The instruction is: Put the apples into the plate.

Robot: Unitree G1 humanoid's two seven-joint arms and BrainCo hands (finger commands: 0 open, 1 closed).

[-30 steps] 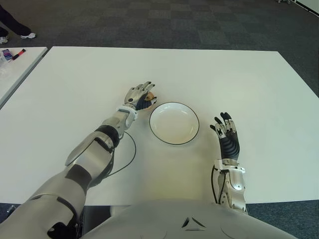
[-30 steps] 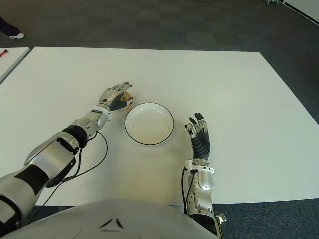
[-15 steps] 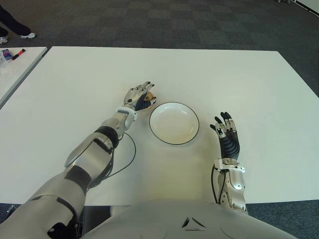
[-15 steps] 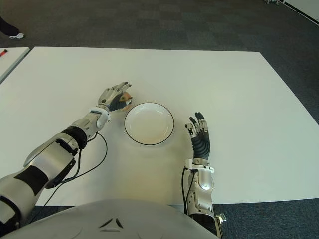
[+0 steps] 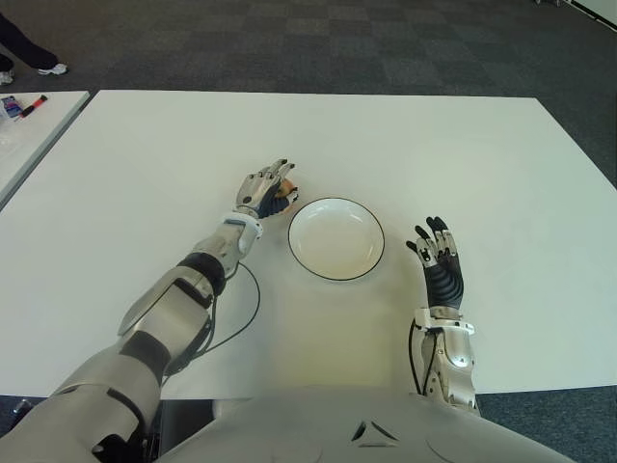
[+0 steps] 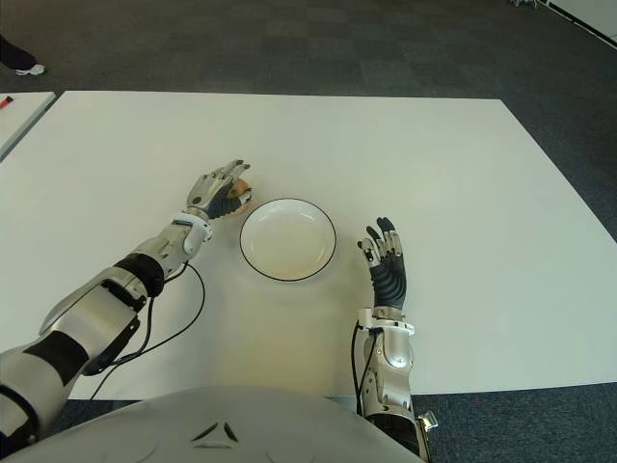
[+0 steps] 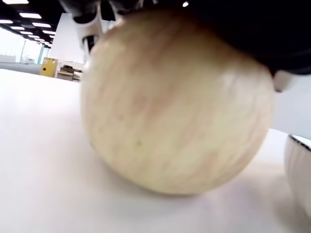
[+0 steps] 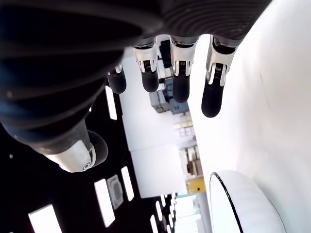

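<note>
A pale yellow apple point(image 7: 175, 102) sits on the white table point(image 5: 145, 164), just left of the empty white plate point(image 5: 337, 241) with a dark rim. My left hand point(image 5: 266, 185) is beside the apple point(image 5: 288, 197), palm facing its side, fingers stretched out past it rather than wrapped around it. The left wrist view shows the apple resting on the table, with the plate's wall point(image 7: 299, 165) close beside it. My right hand point(image 5: 439, 258) shows to the right of the plate, fingers point(image 8: 175, 73) spread and holding nothing.
A black cable point(image 5: 246, 309) loops on the table by my left forearm. A second white table point(image 5: 29, 125) stands at far left with small items on it. A person's shoe point(image 5: 54, 68) is on the dark carpet at top left.
My left hand and forearm have shifted slightly to the left with the apple. The plate and my right hand have stayed put.
</note>
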